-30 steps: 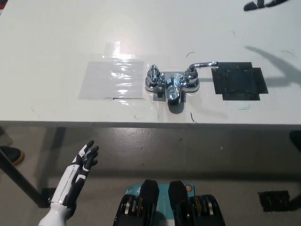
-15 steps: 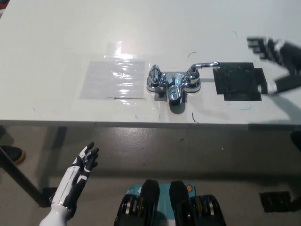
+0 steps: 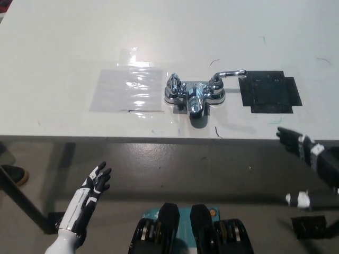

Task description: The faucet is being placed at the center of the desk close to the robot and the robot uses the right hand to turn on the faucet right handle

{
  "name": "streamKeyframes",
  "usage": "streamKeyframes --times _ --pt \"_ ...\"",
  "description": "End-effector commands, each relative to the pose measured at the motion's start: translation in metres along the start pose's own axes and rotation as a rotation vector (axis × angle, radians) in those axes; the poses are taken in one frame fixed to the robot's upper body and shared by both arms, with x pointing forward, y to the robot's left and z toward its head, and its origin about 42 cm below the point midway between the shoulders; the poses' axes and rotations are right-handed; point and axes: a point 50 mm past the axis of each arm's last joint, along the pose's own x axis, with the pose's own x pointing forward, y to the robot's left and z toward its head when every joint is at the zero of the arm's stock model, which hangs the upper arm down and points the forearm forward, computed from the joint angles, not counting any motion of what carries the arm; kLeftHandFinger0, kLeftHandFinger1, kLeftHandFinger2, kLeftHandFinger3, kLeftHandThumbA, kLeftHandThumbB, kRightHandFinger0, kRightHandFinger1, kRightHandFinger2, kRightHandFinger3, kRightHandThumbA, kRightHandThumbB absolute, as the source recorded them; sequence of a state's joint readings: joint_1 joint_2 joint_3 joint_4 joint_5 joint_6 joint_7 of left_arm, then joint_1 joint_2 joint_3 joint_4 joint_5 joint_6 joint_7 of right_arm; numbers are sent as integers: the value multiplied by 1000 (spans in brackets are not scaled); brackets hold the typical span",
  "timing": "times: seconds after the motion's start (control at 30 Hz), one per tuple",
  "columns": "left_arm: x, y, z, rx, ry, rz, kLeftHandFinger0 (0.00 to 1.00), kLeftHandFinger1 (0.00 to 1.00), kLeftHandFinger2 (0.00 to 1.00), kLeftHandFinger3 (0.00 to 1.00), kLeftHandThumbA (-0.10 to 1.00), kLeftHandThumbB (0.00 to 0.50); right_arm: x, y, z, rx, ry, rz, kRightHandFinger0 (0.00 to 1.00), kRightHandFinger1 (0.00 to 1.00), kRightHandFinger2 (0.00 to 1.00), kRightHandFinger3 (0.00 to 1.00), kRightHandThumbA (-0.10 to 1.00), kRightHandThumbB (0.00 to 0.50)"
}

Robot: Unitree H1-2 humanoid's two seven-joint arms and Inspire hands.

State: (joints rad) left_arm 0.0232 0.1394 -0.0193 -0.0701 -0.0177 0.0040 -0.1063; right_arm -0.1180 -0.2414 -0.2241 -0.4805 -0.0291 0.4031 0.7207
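A chrome faucet [image 3: 194, 93] stands near the front edge of the white desk [image 3: 63, 42], about in the middle. Its right handle [image 3: 228, 74] is a lever that points to the picture's right; its left handle [image 3: 173, 83] sits upright. My black right hand [image 3: 297, 143] is at the picture's right, just below the desk's front edge, open with fingers together, well apart from the faucet. My white left hand [image 3: 95, 181] rests low at the lower left, below the desk, open and holding nothing.
A clear plastic sheet [image 3: 127, 89] is taped flat to the desk left of the faucet. A black patch [image 3: 269, 91] lies right of the faucet. A shoe [image 3: 11, 174] shows on the floor at far left.
My right hand has come down from the far right top corner, past the black patch, to below the desk's front edge. The faucet and my left hand have stayed put.
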Motion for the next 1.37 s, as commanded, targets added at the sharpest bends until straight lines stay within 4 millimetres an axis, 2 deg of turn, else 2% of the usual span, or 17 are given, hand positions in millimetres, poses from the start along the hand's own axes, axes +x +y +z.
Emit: streamKeyframes --times 0.0,0.07,0.17,0.2,0.23,0.27,0.4,0.47,0.53,0.6,0.67,0.73,0.8,0.93,1.13,1.23,1.33 --pt "14 11 21 -9 -96 31 1000 1000 1000 1000 916 121 -57 36 83 -31 -593 -254 1000 1000 1000 1000 1000 319" --pt "15 13 22 -2 -102 35 1000 1000 1000 1000 921 110 -50 39 67 -33 -561 -259 1000 1000 1000 1000 1000 300" --pt "15 14 22 5 -101 33 1000 1000 1000 1000 937 119 -45 43 44 5 -502 -285 1000 1000 1000 1000 1000 328" --pt "15 13 22 6 -105 30 1000 1000 1000 1000 938 110 -40 46 23 4 -447 -302 1000 1000 1000 1000 1000 294" --pt "15 13 22 4 -106 30 1000 1000 1000 1000 936 111 -38 47 16 -7 -423 -308 1000 1000 1000 1000 1000 288" --pt "18 14 23 0 -113 31 1000 1000 1000 1000 924 102 -28 48 -8 -50 -354 -303 1000 1000 1000 1000 1000 272" --pt "15 15 22 9 -107 27 1000 1000 1000 1000 920 115 -14 51 -51 -20 -230 -292 1000 1000 1000 1000 1000 267" --pt "15 14 22 3 -108 23 1000 1000 1000 1000 917 115 -11 53 -65 5 -182 -296 1000 1000 1000 1000 1000 267" --pt "11 13 20 3 -106 21 1000 1000 1000 1000 912 117 -9 56 -78 28 -164 -295 1000 1000 1000 1000 964 233" --pt "5 11 17 6 -93 24 1000 1000 1000 1000 911 125 -8 64 -91 58 -127 -298 1000 1000 1000 1000 936 234" --pt "-1 10 15 5 -80 24 1000 1000 1000 1000 903 135 -7 76 -109 95 -80 -301 1000 1000 1000 1000 918 206" --pt "-2 10 15 7 -76 25 1000 1000 1000 1000 900 133 -7 80 -114 114 -66 -302 1000 1000 1000 1000 909 207" --pt "-3 10 13 11 -69 24 1000 1000 1000 1000 897 119 -10 86 -123 131 -43 -299 1000 1000 1000 1000 897 181" --pt "-1 10 14 13 -68 18 1000 1000 1000 1000 887 129 -12 89 -129 169 -16 -315 1000 1000 1000 1000 881 190" --pt "-2 9 13 16 -69 13 1000 1000 1000 1000 887 131 -7 92 -127 197 -34 -336 1000 1000 1000 1000 878 186" --pt "-3 7 13 15 -63 12 1000 1000 1000 1000 880 134 0 95 -124 223 -42 -351 1000 1000 1000 1000 897 214" --pt "-3 7 13 20 -65 12 1000 1000 1000 1000 881 132 5 99 -122 233 -38 -353 1000 1000 1000 1000 877 187"
